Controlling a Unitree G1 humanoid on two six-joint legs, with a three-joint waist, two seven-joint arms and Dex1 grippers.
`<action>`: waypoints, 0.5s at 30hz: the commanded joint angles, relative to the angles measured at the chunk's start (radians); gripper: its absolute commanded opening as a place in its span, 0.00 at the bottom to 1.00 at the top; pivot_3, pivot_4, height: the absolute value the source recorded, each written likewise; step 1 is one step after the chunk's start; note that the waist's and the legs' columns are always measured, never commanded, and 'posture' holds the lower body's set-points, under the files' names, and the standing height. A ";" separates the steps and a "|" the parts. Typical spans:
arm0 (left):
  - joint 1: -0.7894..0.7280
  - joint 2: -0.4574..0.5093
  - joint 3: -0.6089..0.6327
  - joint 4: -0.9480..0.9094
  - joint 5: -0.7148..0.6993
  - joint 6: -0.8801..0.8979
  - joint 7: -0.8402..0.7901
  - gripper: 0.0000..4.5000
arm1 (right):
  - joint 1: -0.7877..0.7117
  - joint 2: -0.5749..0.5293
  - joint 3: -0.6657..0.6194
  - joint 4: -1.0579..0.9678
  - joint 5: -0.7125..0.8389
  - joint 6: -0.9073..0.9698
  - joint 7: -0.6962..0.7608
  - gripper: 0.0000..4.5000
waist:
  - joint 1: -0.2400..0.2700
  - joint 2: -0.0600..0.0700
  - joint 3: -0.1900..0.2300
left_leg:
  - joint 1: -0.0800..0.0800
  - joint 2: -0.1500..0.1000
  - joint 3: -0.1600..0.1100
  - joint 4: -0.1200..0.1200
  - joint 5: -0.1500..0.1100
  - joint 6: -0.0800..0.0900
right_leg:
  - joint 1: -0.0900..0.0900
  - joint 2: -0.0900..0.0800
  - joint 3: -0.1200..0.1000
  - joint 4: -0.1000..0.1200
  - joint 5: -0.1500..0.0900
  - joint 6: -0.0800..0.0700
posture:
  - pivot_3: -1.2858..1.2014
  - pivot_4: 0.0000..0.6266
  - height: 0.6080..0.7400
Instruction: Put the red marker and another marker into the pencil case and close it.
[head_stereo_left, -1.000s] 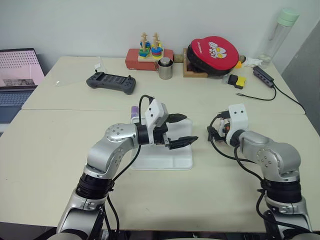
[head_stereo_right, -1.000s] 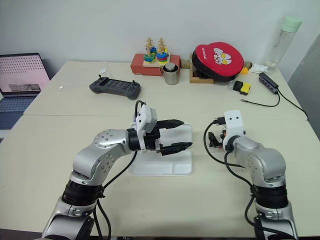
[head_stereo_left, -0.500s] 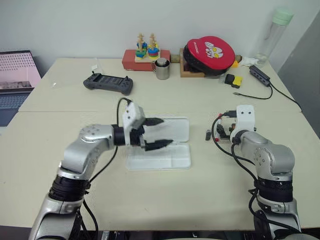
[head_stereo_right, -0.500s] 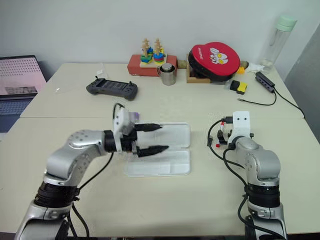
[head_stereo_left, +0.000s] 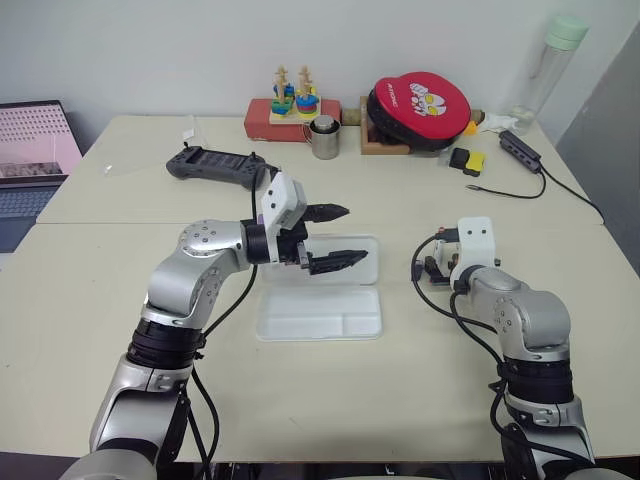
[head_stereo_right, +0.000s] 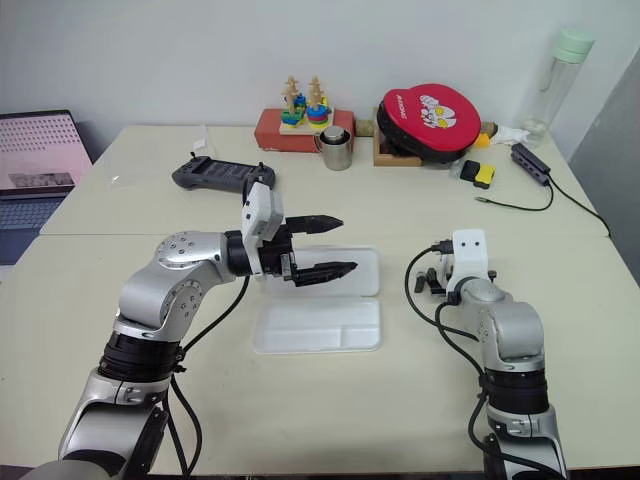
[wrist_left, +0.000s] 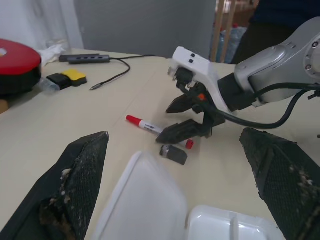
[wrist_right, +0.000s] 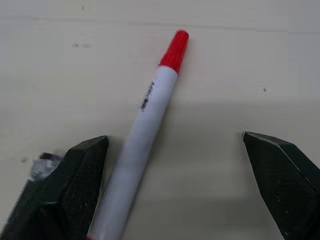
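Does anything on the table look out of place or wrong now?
Nothing stands out. The pencil case lies open and flat on the table, and the red marker lies on the table between the open right gripper's fingers.

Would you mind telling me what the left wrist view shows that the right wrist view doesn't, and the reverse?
Left wrist view alone: the flat white plastic pencil case lying open, the small dark grey stubby object, the right end effector seen from outside with fingers apart above the pen, and a yellow-and-black block.

Right wrist view alone: black print on the barrel.

Both: the slim white red-capped marker on the beige table.
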 joint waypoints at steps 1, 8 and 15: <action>-0.048 -0.011 -0.005 0.017 0.017 -0.041 -0.010 1.00 | 0.008 -0.007 0.011 -0.021 -0.025 -0.008 0.014 0.91 | 0.000 0.000 0.000 | 0.000 0.000 0.000 0.000 0.000 0.000 | 0.000 0.000 0.000 0.000 0.000 0.000 | 0.52 0.24 1.00; -0.079 -0.035 -0.021 0.054 0.039 -0.084 -0.019 1.00 | 0.012 -0.004 0.018 -0.034 -0.042 -0.004 0.025 0.54 | 0.002 0.000 0.000 | 0.000 -0.001 0.000 0.000 0.000 0.000 | 0.000 0.000 0.000 0.000 0.000 0.000 | 0.52 0.24 1.00; -0.078 -0.054 -0.033 0.072 0.063 -0.123 -0.018 1.00 | 0.009 0.013 -0.012 -0.041 -0.046 -0.011 0.027 0.13 | 0.001 0.000 0.000 | 0.000 0.000 0.000 0.000 0.000 0.000 | 0.000 0.000 0.000 0.000 0.000 0.000 | 0.52 0.24 1.00</action>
